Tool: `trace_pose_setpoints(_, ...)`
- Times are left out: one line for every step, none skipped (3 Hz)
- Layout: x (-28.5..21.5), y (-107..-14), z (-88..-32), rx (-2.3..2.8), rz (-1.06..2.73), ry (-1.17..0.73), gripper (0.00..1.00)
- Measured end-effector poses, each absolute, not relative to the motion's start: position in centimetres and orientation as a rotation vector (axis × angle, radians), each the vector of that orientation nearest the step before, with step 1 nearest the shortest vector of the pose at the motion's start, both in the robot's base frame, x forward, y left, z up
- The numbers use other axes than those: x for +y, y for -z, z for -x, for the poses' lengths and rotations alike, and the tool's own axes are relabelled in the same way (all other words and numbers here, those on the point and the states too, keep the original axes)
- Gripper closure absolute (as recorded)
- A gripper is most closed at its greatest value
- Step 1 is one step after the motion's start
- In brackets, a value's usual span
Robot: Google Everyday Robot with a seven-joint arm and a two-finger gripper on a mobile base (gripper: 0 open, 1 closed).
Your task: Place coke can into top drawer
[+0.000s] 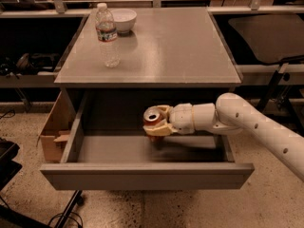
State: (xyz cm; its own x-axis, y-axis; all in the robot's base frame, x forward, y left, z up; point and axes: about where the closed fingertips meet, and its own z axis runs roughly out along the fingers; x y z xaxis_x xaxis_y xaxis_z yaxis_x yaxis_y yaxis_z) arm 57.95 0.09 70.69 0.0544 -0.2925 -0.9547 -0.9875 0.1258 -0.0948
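The top drawer (142, 175) of the grey cabinet is pulled open toward the camera, and its grey floor shows. My gripper (156, 121) reaches in from the right on a white arm and is opening around the coke can (152, 118). The can is red with a silver top, lies tilted with its top facing the camera, and rests on the drawer floor near the middle.
A clear water bottle (107, 35) stands at the front left of the cabinet top (171, 46) and a white bowl at the back left. A brown cardboard box (54, 129) stands on the floor against the drawer's left side. Dark shelving flanks the cabinet.
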Motion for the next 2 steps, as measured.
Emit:
trace_pose_setpoints(0.10, -70.69, -57.95, 1.423, 1.346, -0.897, 0.35)
trace_pose_setpoints(0.10, -70.69, -57.95, 1.423, 1.346, -0.897, 0.13)
